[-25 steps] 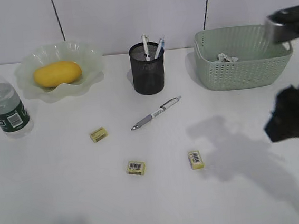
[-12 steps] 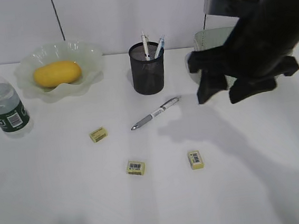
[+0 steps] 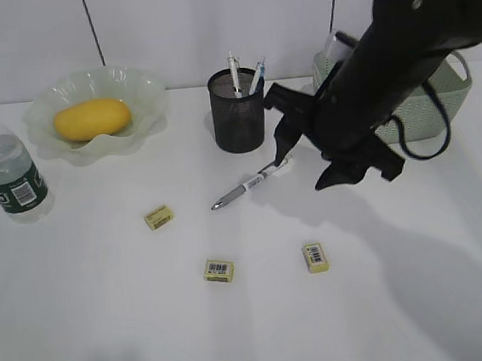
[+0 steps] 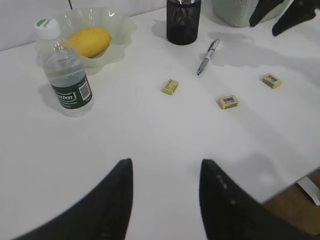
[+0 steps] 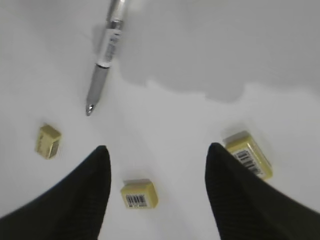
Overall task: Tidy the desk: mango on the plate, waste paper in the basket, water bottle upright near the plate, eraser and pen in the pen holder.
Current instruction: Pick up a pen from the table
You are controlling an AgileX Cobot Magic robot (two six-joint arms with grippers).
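The mango (image 3: pixel 92 118) lies on the green plate (image 3: pixel 143 92). To their left the water bottle (image 3: pixel 5 165) stands upright. A pen (image 3: pixel 242 187) lies on the desk in front of the black pen holder (image 3: pixel 238 112). Three yellow erasers (image 3: pixel 159 216) (image 3: pixel 219 270) (image 3: pixel 315 256) are scattered nearer the front. My right gripper (image 3: pixel 304 170) hangs open and empty above the pen's right end; beneath it the right wrist view shows the pen (image 5: pixel 104 65) and the three erasers. My left gripper (image 4: pixel 166 162) is open over bare desk. The arm hides the waste paper.
The green basket (image 3: pixel 451 96) stands at the back right, mostly behind my right arm. Two pens stand in the pen holder. The left wrist view shows the desk's front edge (image 4: pixel 292 179) at its lower right.
My right arm has swung from the far right edge leftward and down over the desk, to a spot above the pen. The objects and the left gripper have not moved.
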